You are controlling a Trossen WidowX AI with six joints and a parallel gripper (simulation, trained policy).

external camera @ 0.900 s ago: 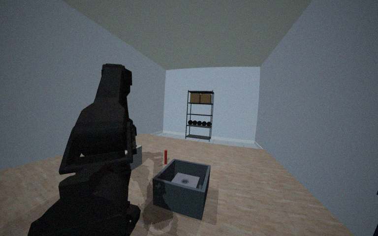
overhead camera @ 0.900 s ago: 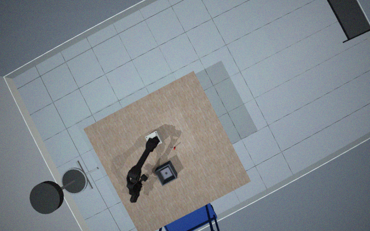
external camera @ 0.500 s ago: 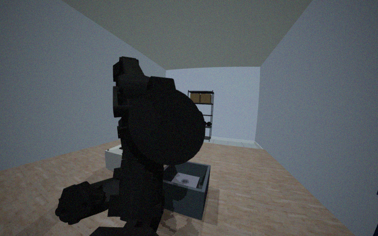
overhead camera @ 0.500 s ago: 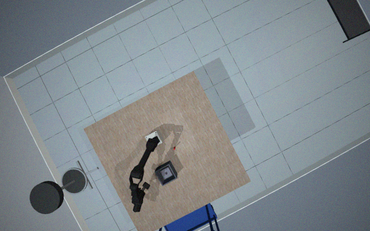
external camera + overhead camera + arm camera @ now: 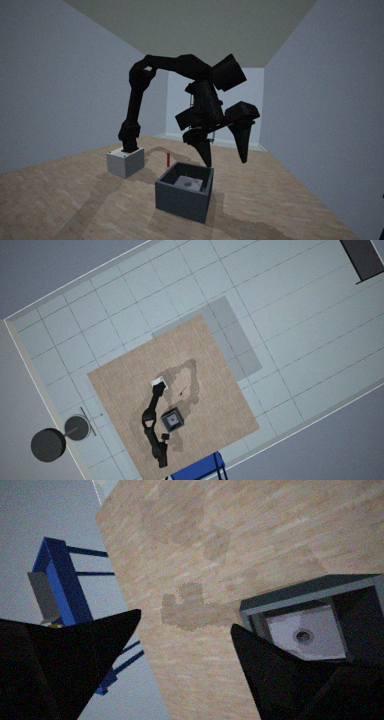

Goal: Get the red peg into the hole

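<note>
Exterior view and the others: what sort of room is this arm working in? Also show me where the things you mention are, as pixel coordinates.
Probably a workshop or lab room, though little settles it: a bench-like wooden top (image 5: 220, 409) (image 5: 269, 198) (image 5: 200, 680) carries the arm's pale base (image 5: 154, 382) (image 5: 134, 166), a blue chair-like piece (image 5: 195, 467) (image 5: 65, 587) stands beside it, and the floor is tiled.

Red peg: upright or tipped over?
Upright. In the exterior view the red peg stands vertically on the tabletop, beyond the open box.
</note>
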